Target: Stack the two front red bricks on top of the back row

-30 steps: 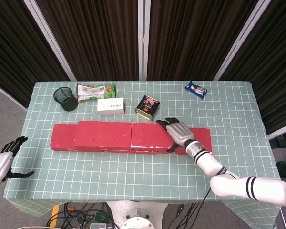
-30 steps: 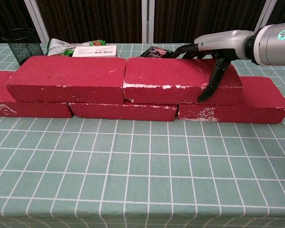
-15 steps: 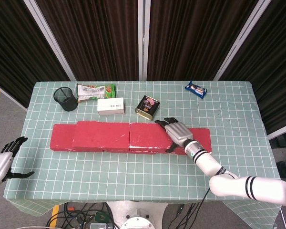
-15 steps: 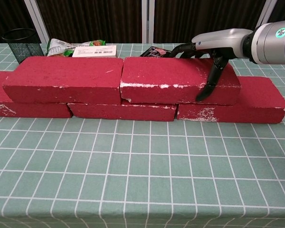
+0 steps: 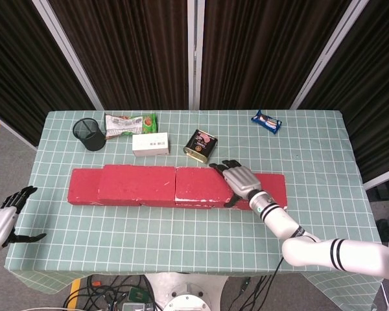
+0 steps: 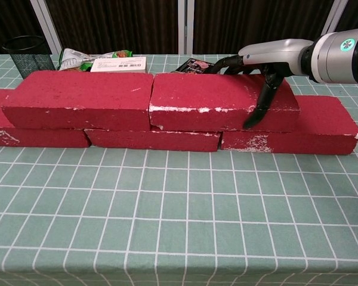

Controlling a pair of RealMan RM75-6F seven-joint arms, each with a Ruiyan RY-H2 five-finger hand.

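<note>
Right robot hand (image 6: 258, 77) laid over the right end of the right-hand upper red rectangular brick (image 6: 218, 101), fingers draped across its top toward the far edge and thumb pressed down its near face, so clamped on that brick rather than hanging free. Just left of the robot hand, end to end with that brick and seemingly touching it, the second upper red rectangular brick (image 6: 77, 100); directly beneath, the bottom row of red bricks (image 6: 298, 131) on the green checked tabletop (image 6: 179, 226). Both upper bricks already up on the row, so the step in hand looks like final squaring of the right one. Next move, as a judgement: loosen the grasp and lift straight off, without dragging the brick out of line. Left robot hand (image 5: 5, 219) well apart to the left, off the tabletop edge, fingers spread and holding nothing
</note>
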